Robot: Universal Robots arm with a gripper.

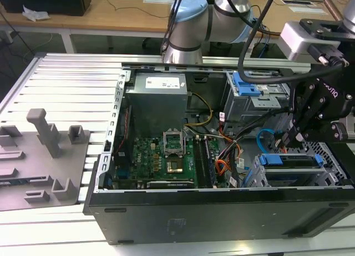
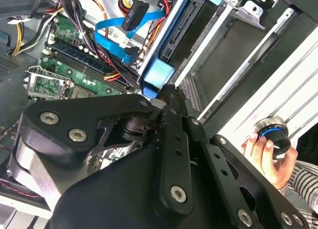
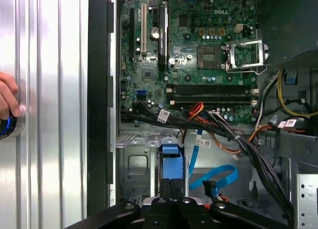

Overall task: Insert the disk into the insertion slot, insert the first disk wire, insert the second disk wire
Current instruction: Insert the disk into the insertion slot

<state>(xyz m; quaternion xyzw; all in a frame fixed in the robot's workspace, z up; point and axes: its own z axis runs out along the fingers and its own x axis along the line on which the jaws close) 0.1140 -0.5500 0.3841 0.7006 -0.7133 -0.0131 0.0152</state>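
Blue plastic of the carrier marks the disk, lying in the insertion slot, the grey cage at the exterior view's right of the open computer case. The gripper hangs just at the carrier's end, fingers closed together on nothing visible, with the second disk wire looped just beside it.

Exterior view obliquely above the open case; both wrist views close over its motherboard, common to all.
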